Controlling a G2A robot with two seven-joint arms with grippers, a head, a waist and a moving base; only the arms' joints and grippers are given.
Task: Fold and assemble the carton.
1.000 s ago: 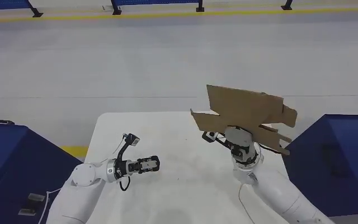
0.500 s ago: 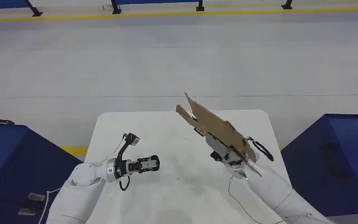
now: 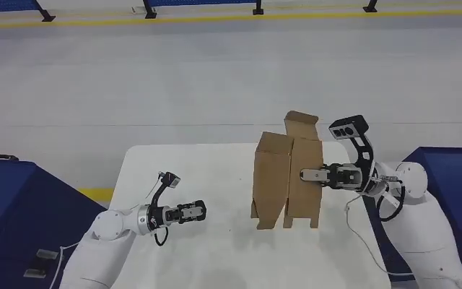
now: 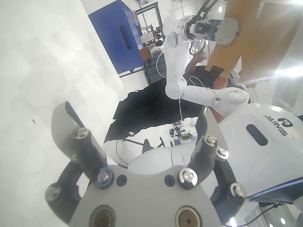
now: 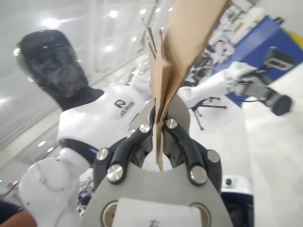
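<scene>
The brown carton (image 3: 285,180) is a flattened cardboard sleeve held upright over the right half of the white table (image 3: 188,166), flaps pointing up and down. My right gripper (image 3: 307,175) is shut on the carton's right edge. In the right wrist view the cardboard (image 5: 189,36) runs edge-on between the closed fingers of the right gripper (image 5: 158,119). My left gripper (image 3: 202,211) hovers low over the table's left part, well apart from the carton, pointing toward it. It is open and holds nothing (image 4: 135,119). From the left wrist view the carton (image 4: 260,24) shows large at the upper right.
A blue cabinet (image 3: 25,209) stands left of the table and another (image 3: 429,195) to the right. Bare tabletop lies between the left gripper and the carton. The grey floor beyond has a yellow line (image 3: 216,18).
The right arm has swung out to the table's right side and turned the carton from a raised, slanted sheet to an upright hanging sleeve. The left arm has stayed still.
</scene>
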